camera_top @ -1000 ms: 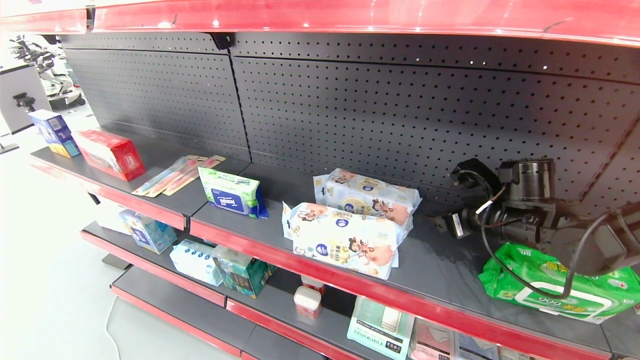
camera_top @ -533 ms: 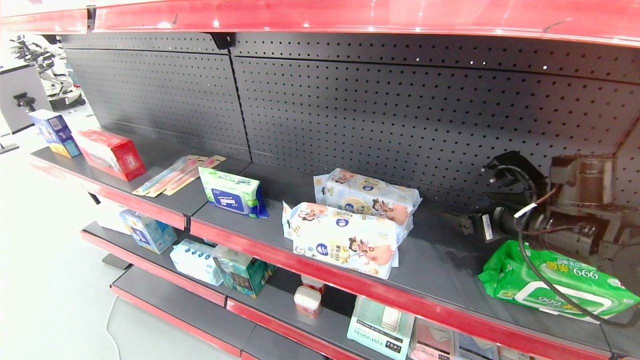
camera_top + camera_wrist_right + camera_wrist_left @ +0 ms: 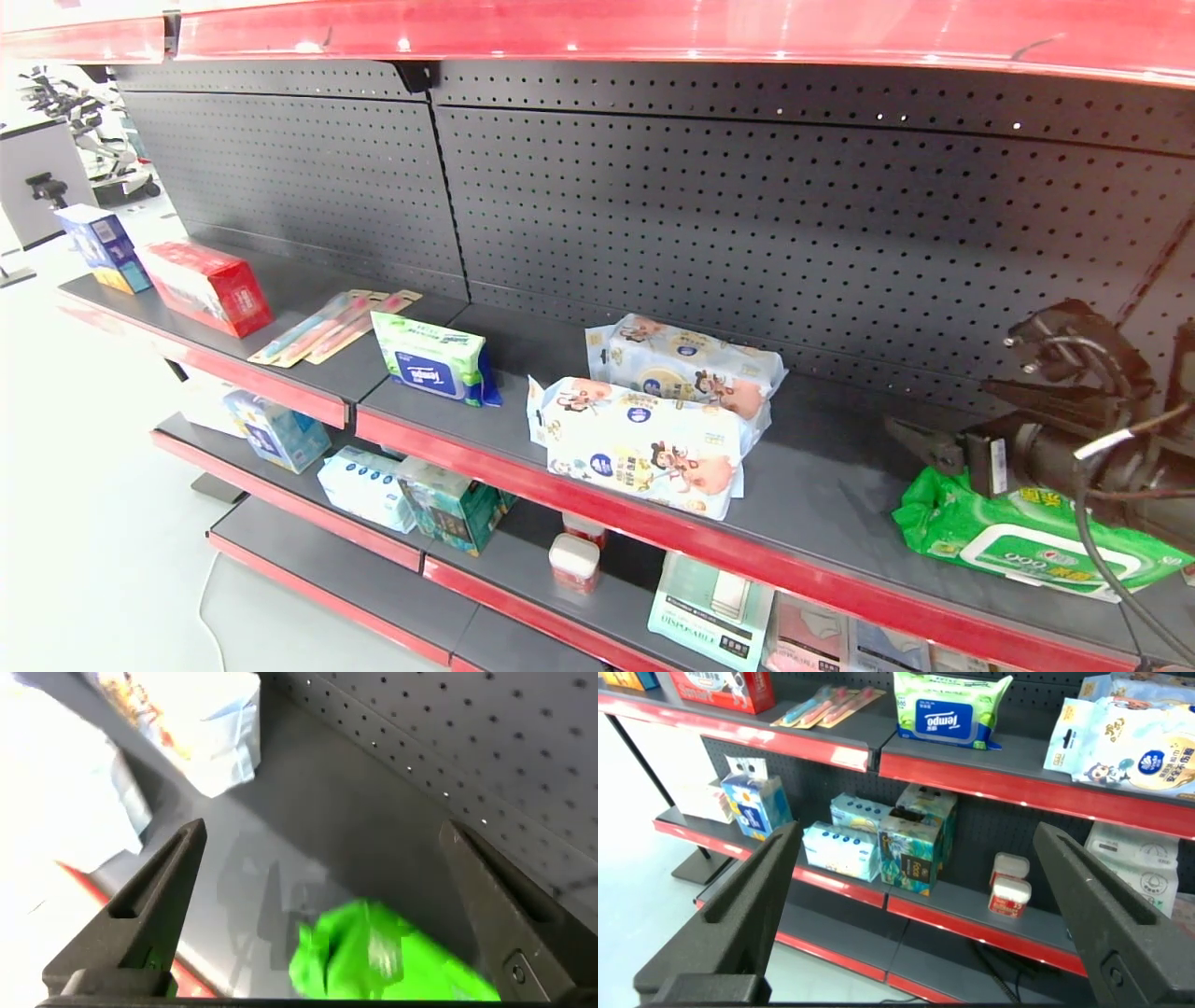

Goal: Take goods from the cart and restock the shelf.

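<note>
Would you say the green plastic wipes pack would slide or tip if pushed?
The green plastic wipes pack lies flat, so it should slide, not tip. Its crinkled end suggests soft film that would probably sag when lifted.

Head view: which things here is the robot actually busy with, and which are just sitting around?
In the job:
green wipes pack, lying on the shelf
open right gripper, just over the pack's end

Just lying about:
cartoon-print packs
blue-labelled wipes pack
toothbrushes
red box
blue box
</note>
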{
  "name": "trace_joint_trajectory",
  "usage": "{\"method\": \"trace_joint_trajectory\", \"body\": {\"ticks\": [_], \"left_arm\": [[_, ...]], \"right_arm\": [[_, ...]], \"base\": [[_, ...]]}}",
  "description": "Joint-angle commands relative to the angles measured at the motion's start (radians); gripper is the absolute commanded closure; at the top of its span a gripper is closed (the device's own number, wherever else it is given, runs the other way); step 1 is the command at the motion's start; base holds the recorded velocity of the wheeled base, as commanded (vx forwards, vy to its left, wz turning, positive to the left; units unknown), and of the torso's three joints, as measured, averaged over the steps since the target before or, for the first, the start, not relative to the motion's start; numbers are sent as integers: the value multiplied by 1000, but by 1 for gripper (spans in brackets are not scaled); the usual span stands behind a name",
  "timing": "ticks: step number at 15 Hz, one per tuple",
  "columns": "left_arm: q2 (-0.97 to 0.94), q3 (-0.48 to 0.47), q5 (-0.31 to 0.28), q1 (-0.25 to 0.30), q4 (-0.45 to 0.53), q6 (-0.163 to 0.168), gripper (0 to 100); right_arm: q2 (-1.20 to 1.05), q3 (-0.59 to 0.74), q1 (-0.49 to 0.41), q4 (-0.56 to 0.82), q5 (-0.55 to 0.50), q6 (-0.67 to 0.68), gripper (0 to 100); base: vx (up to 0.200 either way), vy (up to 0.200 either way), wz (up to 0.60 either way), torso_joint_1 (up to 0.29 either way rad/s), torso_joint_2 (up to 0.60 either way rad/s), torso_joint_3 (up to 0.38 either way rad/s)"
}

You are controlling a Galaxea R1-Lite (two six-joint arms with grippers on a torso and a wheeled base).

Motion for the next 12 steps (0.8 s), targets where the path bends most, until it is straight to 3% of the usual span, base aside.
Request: {"method": "trace_joint_trajectory", "body": {"ticks": [1,4,6,9,12], "left_arm": [[1,0,0,1,0,0,0],[1,0,0,1,0,0,0],[1,0,0,1,0,0,0],[1,0,0,1,0,0,0],[1,0,0,1,0,0,0]], "right_arm": [[-245,103,-55,19,2,4,0],[-557,237,-175,112,-7,-28,0],[-791,264,-281,315,45,-28,0],[-1095,246,-279,631,107,-9,0],[-1302,270,-279,761,108,37,0]], "base": [[0,0,0,0,0,0],[0,0,0,0,0,0],[0,0,0,0,0,0],[0,0,0,0,0,0],[0,0,0,0,0,0]]}}
